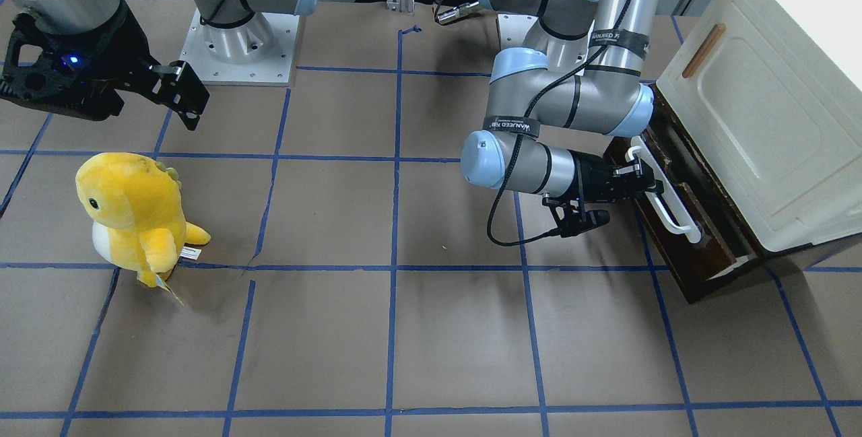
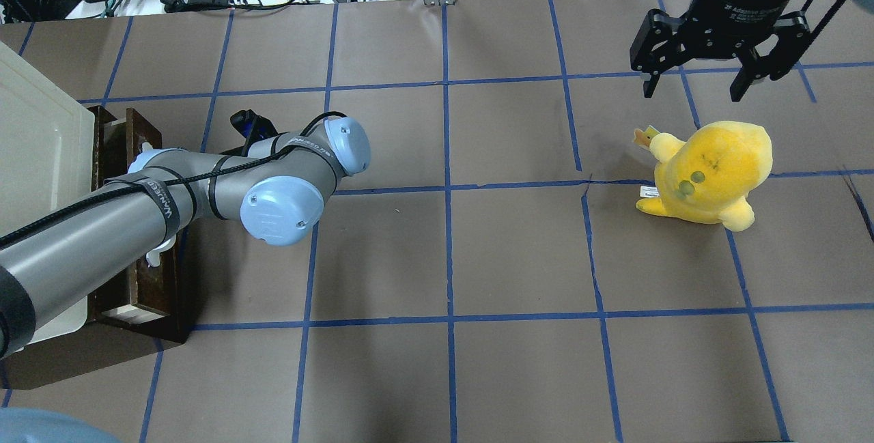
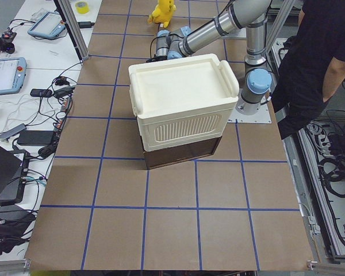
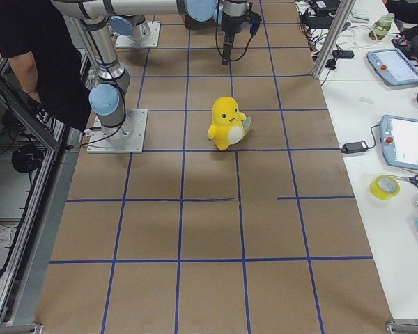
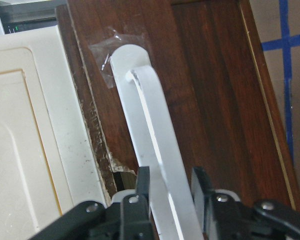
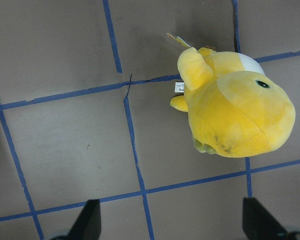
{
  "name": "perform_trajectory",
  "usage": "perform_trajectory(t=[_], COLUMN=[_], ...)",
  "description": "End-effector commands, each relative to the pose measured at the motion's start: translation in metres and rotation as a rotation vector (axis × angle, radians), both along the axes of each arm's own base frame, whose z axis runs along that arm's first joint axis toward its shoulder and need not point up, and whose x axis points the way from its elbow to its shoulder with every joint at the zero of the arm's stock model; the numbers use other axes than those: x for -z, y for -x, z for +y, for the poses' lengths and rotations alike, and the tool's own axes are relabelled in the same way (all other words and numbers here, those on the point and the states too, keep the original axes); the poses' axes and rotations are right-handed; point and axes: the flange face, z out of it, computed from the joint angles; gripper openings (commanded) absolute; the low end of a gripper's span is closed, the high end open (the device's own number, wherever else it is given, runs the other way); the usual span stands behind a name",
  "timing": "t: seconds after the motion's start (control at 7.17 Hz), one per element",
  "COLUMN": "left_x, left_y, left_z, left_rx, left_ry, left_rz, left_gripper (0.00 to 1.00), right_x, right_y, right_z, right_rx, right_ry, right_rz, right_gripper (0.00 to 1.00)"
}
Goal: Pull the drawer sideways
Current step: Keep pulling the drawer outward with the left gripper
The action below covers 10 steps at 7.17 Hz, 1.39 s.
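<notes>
Drawer (image 1: 680, 258): under the cream cabinet (image 1: 761, 120) at the table's (image 1: 431, 329) left end, dark front standing slightly out. Left gripper (image 5: 170, 187): horizontal, fingers part open on both sides of the white bar handle (image 5: 145, 115). Right gripper (image 2: 691, 91): spread wide, holding nothing, above the table near the yellow plush toy (image 2: 710, 170).

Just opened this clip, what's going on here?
The left gripper is part open around the white handle of the dark drawer under the cream cabinet. The drawer looks slightly out, with a strip of its pale inside showing. The right gripper hangs open and empty above the table, near a yellow plush toy.
</notes>
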Motion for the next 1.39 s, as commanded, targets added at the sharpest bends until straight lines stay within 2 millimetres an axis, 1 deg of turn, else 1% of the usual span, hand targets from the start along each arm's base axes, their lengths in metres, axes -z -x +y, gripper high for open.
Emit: perform_trajectory(t=[0.0, 0.42, 0.7, 0.84, 1.25], left_x=[0.0036, 0.0064, 0.0051, 0.0045, 0.0076], left_y=[0.0006, 0.0005, 0.0006, 0.0007, 0.0015], left_z=[-0.0038, -0.0035, -0.0040, -0.0046, -0.0047], left_rx=[0.000, -0.001, 0.001, 0.002, 0.003], left_ry=[-0.004, -0.009, -0.011, -0.010, -0.016], left_rz=[-0.001, -0.002, -0.001, -0.001, -0.002], left_gripper=[0.40, 0.38, 0.23, 0.20, 0.20], right_x=[0.0000, 0.0000, 0.0000, 0.0000, 0.0000], right_y=[-0.0001, -0.0001, -0.0001, -0.0001, -0.0001], right_z=[0.0000, 0.0000, 0.0000, 0.0000, 0.0000], right_rx=[0.000, 0.000, 0.000, 0.000, 0.000], right_ry=[0.000, 0.000, 0.000, 0.000, 0.000], right_rz=[0.000, 0.000, 0.000, 0.000, 0.000], right_gripper=[1.00, 1.00, 1.00, 1.00, 1.00])
